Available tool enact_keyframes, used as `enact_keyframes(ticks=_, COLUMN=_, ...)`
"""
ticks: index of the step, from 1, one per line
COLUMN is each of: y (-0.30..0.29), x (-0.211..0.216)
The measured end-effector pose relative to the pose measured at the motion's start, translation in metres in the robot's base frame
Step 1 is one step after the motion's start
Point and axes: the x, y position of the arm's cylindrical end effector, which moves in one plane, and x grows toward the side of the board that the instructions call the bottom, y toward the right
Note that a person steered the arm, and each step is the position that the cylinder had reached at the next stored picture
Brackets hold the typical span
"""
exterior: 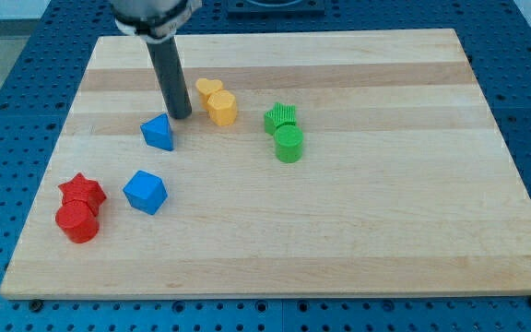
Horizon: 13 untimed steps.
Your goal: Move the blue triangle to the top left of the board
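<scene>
Dark rod stood upright over pale wooden board (358, 240); my tip (181, 116) rested on board just beside blue triangle block (159, 133), at its far right corner; contact not clear. Rod carried nothing, no jaws. Blue triangle sat left of centre, well short of far left corner. Yellow heart block (208, 88) and yellow hexagonal block (221, 108) touched, right of tip. Green star block (280, 117) and green cylinder (289, 144) further right. Blue cube (145, 192) nearer; red star block (82, 190) and red cylinder (77, 222) near left.

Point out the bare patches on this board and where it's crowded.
Bare: the wooden board's whole right side past the green blocks, and the bottom middle. Crowded: around my tip, between the blue triangle and yellow blocks; also the red blocks and blue cube.
</scene>
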Motion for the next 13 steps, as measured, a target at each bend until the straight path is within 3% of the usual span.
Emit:
enact_keyframes(ticks=1, y=-0.001, x=-0.017)
enact_keyframes(ticks=2, y=0.009, x=0.014)
enact_keyframes(ticks=3, y=0.041, x=0.076)
enact_keyframes(ticks=5, y=0.042, x=0.090)
enact_keyframes(ticks=7, y=0.005, x=0.090)
enact_keyframes(ticks=8, y=0.005, x=0.090)
enact_keyframes(ticks=11, y=-0.016, x=-0.048)
enact_keyframes(ticks=12, y=-0.017, x=-0.056)
enact_keyframes(ticks=13, y=0.001, x=-0.005)
